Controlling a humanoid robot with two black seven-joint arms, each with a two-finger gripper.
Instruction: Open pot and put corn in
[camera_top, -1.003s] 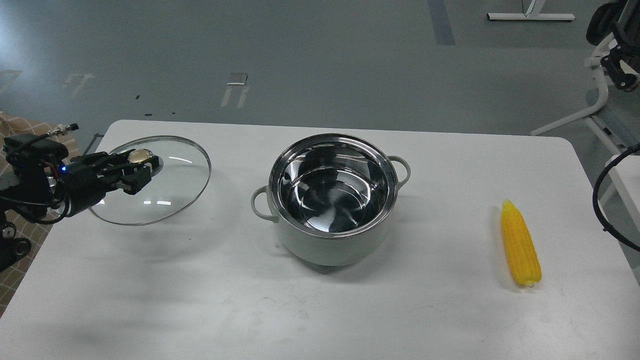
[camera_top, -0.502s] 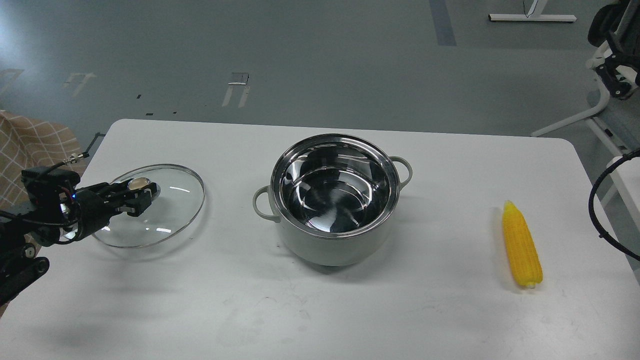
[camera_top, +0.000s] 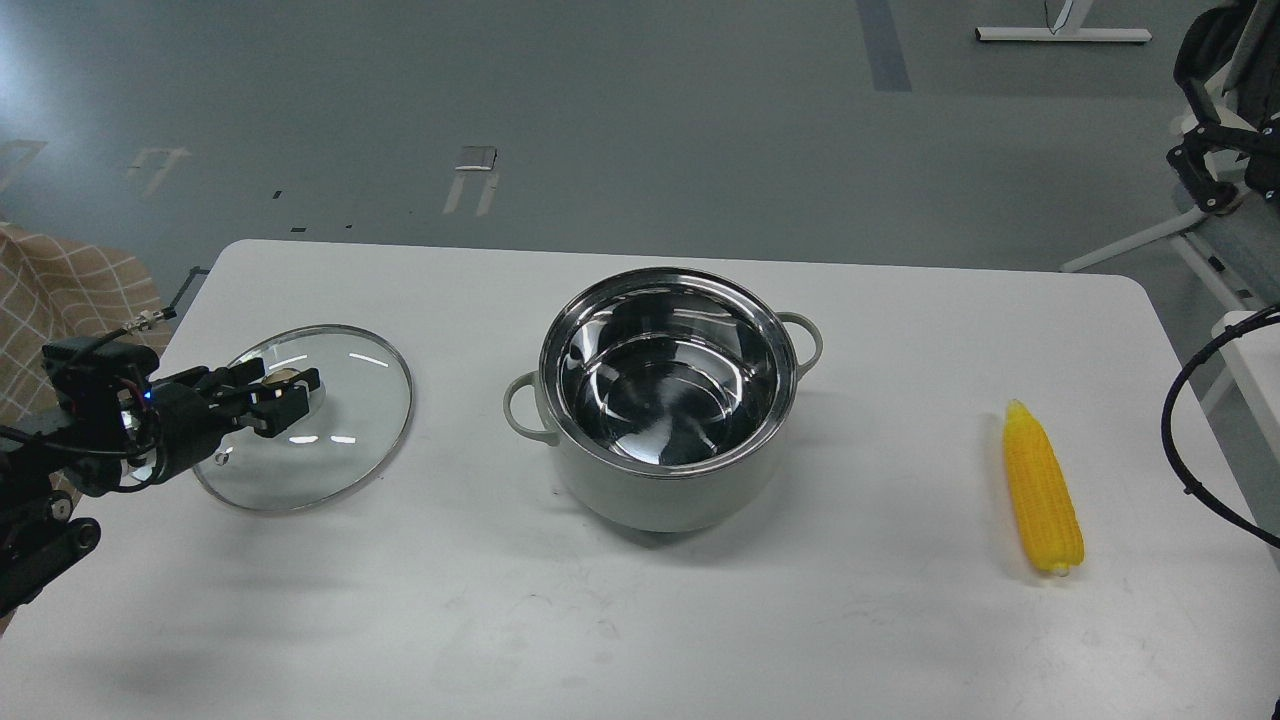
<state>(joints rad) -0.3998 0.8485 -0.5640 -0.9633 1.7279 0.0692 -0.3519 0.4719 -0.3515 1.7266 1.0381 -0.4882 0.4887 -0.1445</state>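
The pot (camera_top: 668, 400) stands uncovered at the middle of the white table (camera_top: 640, 620), its shiny steel inside empty. Its clear glass lid (camera_top: 340, 440) lies flat on the table to the pot's left. My left gripper (camera_top: 285, 397) reaches in from the left, and its fingers have opened around the lid's gold knob (camera_top: 289, 378). The yellow corn (camera_top: 1042, 487) lies alone near the table's right edge, tip pointing away from me. My right gripper (camera_top: 1200, 172) hangs dark at the top right, off the table and far from the corn. Its fingers cannot be told apart.
A black cable (camera_top: 1172, 440) loops by the table's right edge. A white frame (camera_top: 1190, 225) stands on the floor beyond the right corner. Checked cloth (camera_top: 60, 290) shows at the far left.
My left gripper has carried the lid down and toward me, from tilted in the air to flat on the table. My right gripper has shifted left and down at the top right.
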